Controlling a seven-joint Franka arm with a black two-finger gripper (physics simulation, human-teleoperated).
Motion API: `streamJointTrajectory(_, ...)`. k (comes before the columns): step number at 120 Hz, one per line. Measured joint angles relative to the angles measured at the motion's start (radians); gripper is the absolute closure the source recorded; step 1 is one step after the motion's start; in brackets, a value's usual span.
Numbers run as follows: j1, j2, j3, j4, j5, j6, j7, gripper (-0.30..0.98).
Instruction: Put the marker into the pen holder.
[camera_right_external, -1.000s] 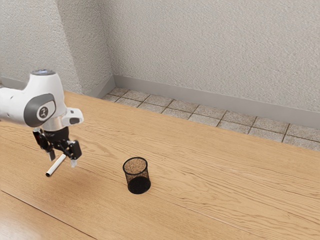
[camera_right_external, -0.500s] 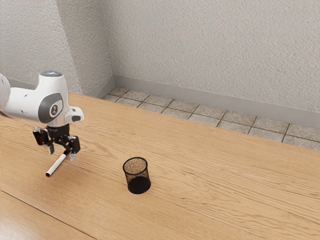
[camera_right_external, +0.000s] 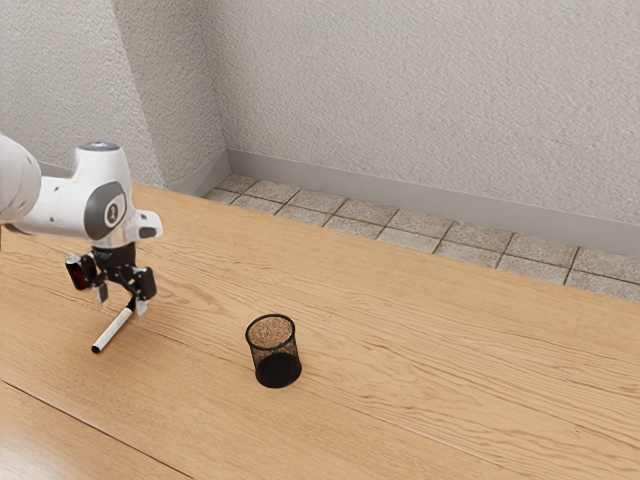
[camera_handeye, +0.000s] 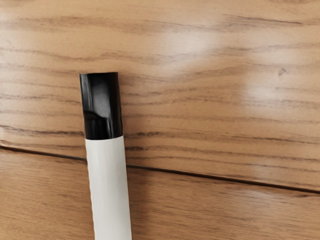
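Observation:
My gripper stands open at the exterior view's left, its two fingers pointing down and spread apart. The white marker lies slantwise on the table, its black-capped end by the finger nearer the pen holder and its other end reaching toward the view's lower left. In the wrist view the black cap and part of the white barrel of the marker show against the wood. The black mesh pen holder stands upright on the table, to the exterior view's right of the gripper, with no marker in it.
The wooden table extends far to the exterior view's right of the pen holder. A seam runs across its wood near the marker. Beyond the far edge are a tiled floor and a textured wall.
My hand has turned and shifted slightly up and back in the exterior view, uncovering more of the marker's black cap. The marker and pen holder have stayed where they were.

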Motion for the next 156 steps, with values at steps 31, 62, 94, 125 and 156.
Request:
streamJointTrajectory(31,0.08,0.04,-0.071,0.022,-0.005,0.004,0.059,0.0)
streamJointTrajectory(62,0.082,0.039,-0.072,0.005,-0.005,0.013,0.102,0.07)
streamJointTrajectory(94,0.083,0.055,-0.072,0.016,-0.005,0.02,0.139,0.22)
streamJointTrajectory(125,0.092,0.069,-0.074,0.027,-0.007,0.023,0.163,0.36)
streamJointTrajectory(156,0.092,0.076,-0.083,0.033,-0.011,0.026,0.178,0.51)
